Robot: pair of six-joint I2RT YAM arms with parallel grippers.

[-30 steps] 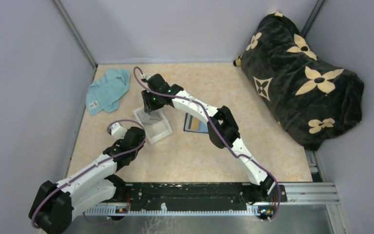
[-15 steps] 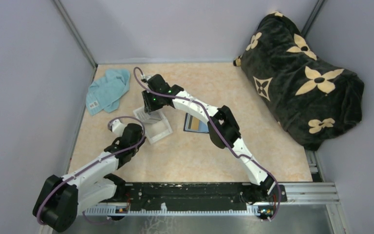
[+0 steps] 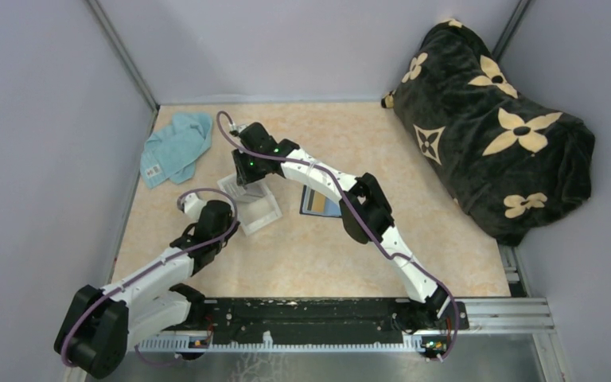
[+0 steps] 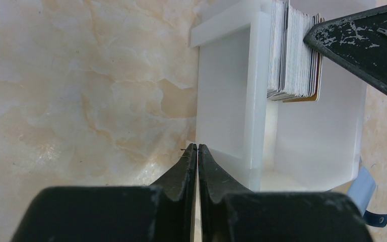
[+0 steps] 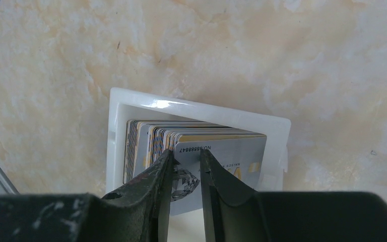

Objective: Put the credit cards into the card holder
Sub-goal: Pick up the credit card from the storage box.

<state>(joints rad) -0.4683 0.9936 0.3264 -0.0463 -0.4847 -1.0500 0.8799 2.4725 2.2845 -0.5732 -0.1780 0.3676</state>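
The credit cards [image 5: 232,151] stand on edge as a thick greyish and yellow stack [image 4: 292,50] inside a clear plastic tray [image 5: 196,107]. My right gripper [image 5: 185,151] points down into the tray at the stack's front. Its jaws stand a little apart, with the front card's face showing in the gap. My left gripper [image 4: 197,146] is shut with nothing in it, and its tips rest at the tray's outer wall [image 4: 227,101]. The card holder [image 3: 318,203], flat and navy blue, lies right of the tray, partly hidden under the right arm.
A teal cloth [image 3: 177,147] lies at the back left of the table. A big dark blanket with cream flowers [image 3: 493,127] fills the right side. Grey walls close in the table on three sides.
The right gripper's jaws have narrowed over the front of the card stack. The left arm has shifted slightly toward the back of the table beside the tray, then held still.
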